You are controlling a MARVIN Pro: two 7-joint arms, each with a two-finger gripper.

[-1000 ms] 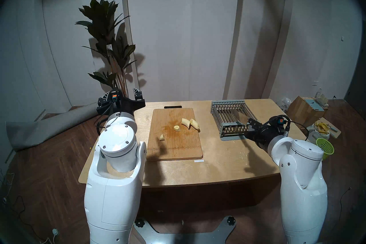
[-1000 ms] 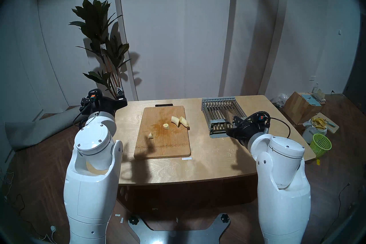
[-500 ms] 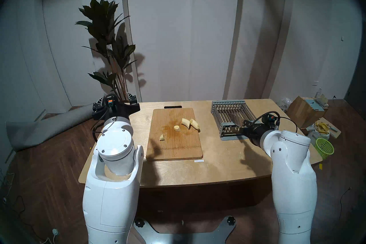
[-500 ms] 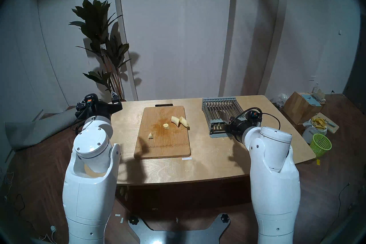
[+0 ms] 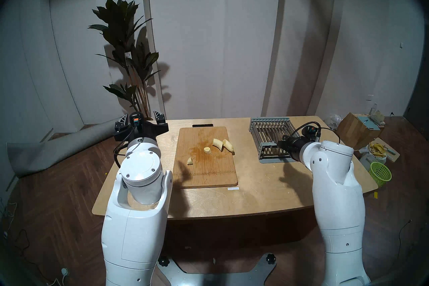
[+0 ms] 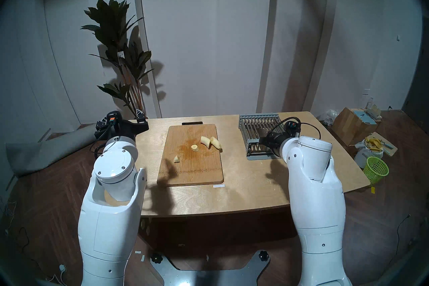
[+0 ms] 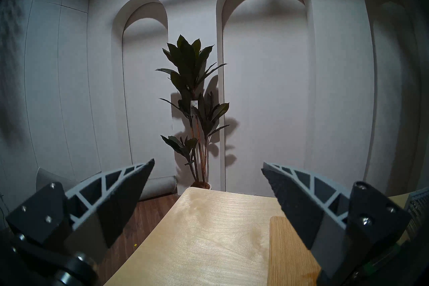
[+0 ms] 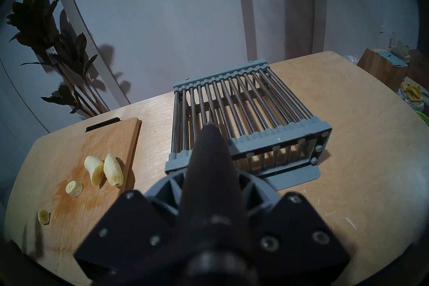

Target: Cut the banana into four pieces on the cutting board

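Four cream banana pieces lie apart on the cutting board [image 5: 204,171]: two longer chunks [image 5: 217,143] [image 5: 228,145], a round slice [image 5: 207,150] and a small end piece [image 5: 190,160]. They also show in the right wrist view [image 8: 94,168]. My right gripper [image 5: 282,147] [image 8: 210,183] is shut on the dark handle of a knife [image 8: 209,157]. The blade points away over the grey drying rack [image 5: 271,134]. My left gripper [image 5: 141,116] [image 7: 207,167] is open and empty above the table's far left corner, left of the board [image 7: 287,255].
The drying rack [image 8: 243,102] stands on the table's right half. A flat black object [image 5: 202,125] lies behind the board. A potted plant [image 5: 130,58] stands behind the left corner. A green basket [image 5: 380,173], banana peels [image 5: 377,148] and a box are on the floor at the right.
My right arm has carried the knife forward and left, its blade already over the rack before. My left arm swayed slightly. The banana pieces have not moved.
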